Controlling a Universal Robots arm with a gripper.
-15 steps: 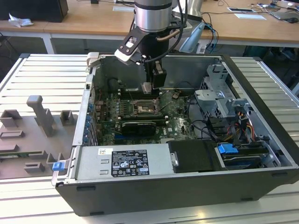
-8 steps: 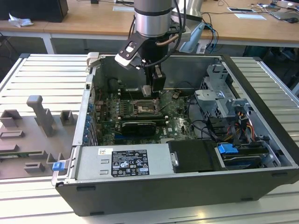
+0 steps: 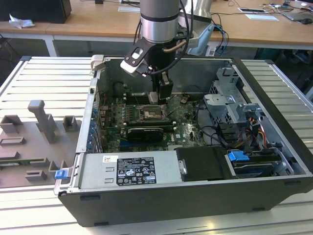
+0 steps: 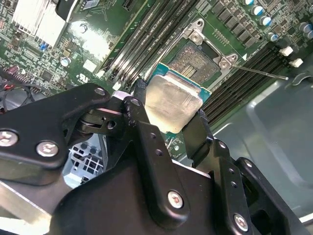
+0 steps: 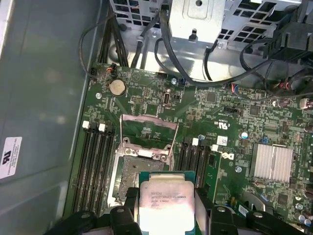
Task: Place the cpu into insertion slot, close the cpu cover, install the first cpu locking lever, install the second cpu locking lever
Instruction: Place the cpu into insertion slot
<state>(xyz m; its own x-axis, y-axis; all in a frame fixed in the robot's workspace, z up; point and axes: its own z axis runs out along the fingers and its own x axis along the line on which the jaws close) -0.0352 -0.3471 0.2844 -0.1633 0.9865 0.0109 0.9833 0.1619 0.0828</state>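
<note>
One chip is clamped between the two black fingers of the gripper, which presses on two opposite edges of it. The chip is square, so neither axis is the longer one. It lies flat with its pale metal top facing the wrist cameras, a thin green border showing around the metal, and in the first wrist view its edges run roughly in line with those of the socket. It is held above the green board and overlaps one edge of the single socket, whose dark centre is bare; in the second wrist view the chip covers a corner of the socket. One cover stands swung open off the socket's far side, with the board visible through its window. Two thin metal levers stick out beside the socket. In the exterior view the gripper hangs inside the one open computer case, just above the socket.
</note>
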